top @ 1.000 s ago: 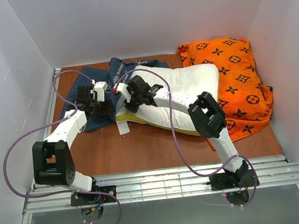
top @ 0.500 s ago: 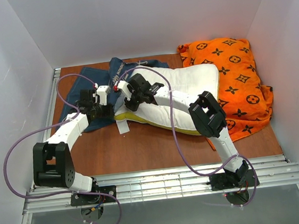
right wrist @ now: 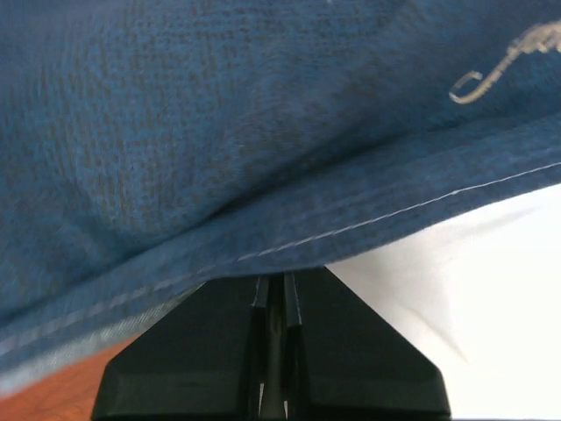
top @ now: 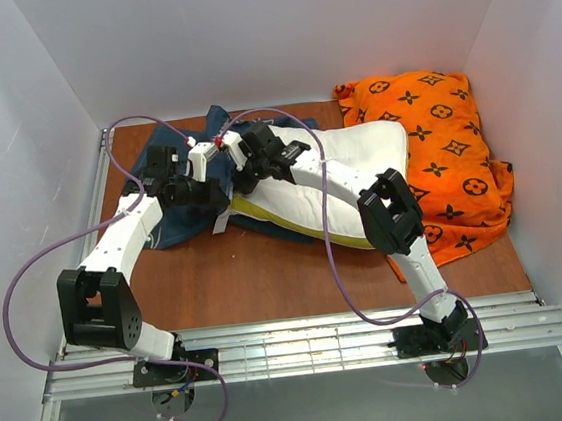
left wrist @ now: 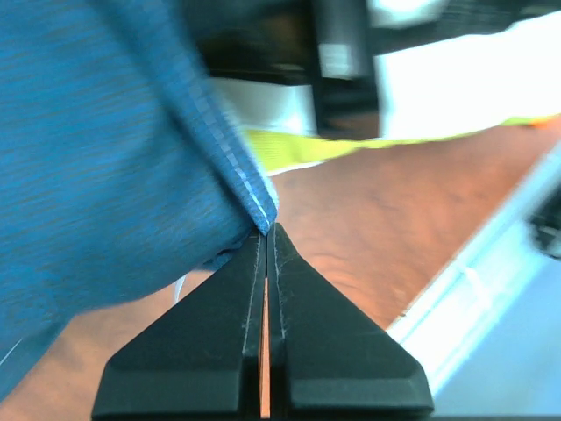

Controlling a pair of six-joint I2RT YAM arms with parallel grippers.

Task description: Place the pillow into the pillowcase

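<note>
Navy fabric printed with white line drawings, the pillowcase [top: 184, 224], lies bunched at about 10 o'clock on the brown table [top: 267, 272]. The white pillow [top: 356, 162] with its yellow edge band stretches from the table's centre toward 2 o'clock. Its left end meets the case's mouth, and most of it lies outside. An orange patterned cushion [top: 435, 144] sits beyond it at 2 o'clock.

In the left wrist view, the left gripper [left wrist: 266, 241] has its jaws pressed together, pinching the stitched hem of the pillowcase at the very tips. In the right wrist view, the right gripper [right wrist: 273, 285] is also fully closed. The hem drapes across its tips above white pillow, and it appears to be pinched there.

The step in hand looks like spreading the mouth and drawing it over the pillow's end. Done well, the two grips would move apart to keep the opening taut. They would lift the upper layer clear of the corner, then pull toward 3 o'clock along the pillow without letting the thin hem slip.

One second earlier the left jaws stood partly open, lower and nearer the 9 o'clock side. Both wrists have since shifted toward 12 o'clock. The pillow's left corner and small white tag have moved up with them, and a dark strip now shows under the yellow band.
</note>
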